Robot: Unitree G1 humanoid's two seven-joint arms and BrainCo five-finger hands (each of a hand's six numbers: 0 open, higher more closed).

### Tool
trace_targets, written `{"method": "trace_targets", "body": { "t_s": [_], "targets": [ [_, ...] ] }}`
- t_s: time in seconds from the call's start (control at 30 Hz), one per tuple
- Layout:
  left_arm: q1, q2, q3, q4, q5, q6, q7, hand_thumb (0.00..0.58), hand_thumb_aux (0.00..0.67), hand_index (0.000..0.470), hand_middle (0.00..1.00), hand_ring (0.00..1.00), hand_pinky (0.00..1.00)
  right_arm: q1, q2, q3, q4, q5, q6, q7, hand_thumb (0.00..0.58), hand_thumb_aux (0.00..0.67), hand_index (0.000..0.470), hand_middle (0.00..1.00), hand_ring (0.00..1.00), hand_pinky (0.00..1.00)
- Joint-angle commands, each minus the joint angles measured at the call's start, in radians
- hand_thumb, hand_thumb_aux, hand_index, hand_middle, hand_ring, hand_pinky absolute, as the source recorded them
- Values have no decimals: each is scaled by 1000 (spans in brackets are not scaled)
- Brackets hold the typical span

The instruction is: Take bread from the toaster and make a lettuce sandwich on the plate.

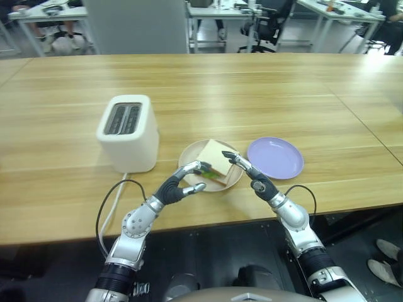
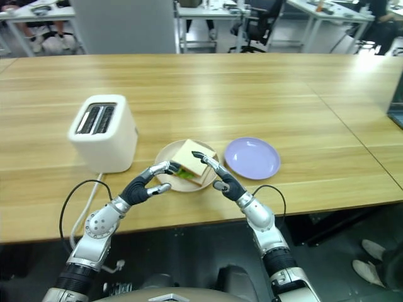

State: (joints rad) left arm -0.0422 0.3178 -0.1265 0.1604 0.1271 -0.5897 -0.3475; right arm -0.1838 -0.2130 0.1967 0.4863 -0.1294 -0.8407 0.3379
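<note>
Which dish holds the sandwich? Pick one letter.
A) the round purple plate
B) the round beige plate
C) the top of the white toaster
B: the bread-and-lettuce sandwich lies on the round beige plate, to the left of the round purple plate.

A big light brown wooden table (image 1: 252, 94) made of long boards stretches from side to side. A round flat purple plate (image 1: 275, 156) sits on it near the front edge, a bit to the right of the middle. Far behind the table stand a tall grey panel (image 1: 135, 25), some white desks with thin legs (image 1: 220, 12), and a black office chair on wheels (image 1: 271, 25).
</note>
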Motion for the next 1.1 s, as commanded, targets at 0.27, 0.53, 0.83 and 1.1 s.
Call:
{"method": "trace_targets", "body": {
  "t_s": [0.27,0.53,0.83,1.1],
  "targets": [
    [6,12,-39,27,143,-37,95,0,0,0,0,0,0,1,-32,21,73,-137,-37,-92,0,0,0,0,0,0],
    [89,33,-39,-189,34,-71,60,0,0,0,0,0,0,41,-85,17,-16,-133,-122,-120,0,0,0,0,0,0],
    [170,181,-69,-312,-76,-75,-105,580,670,460,1000,1000,1000,114,-213,123,-216,-82,-149,31,580,670,460,1000,1000,1000],
    [159,234,-105,-225,-44,-60,-190,580,670,460,1000,1000,1000,94,-234,196,-123,-142,-76,102,580,670,460,1000,1000,1000]
  ]
}}
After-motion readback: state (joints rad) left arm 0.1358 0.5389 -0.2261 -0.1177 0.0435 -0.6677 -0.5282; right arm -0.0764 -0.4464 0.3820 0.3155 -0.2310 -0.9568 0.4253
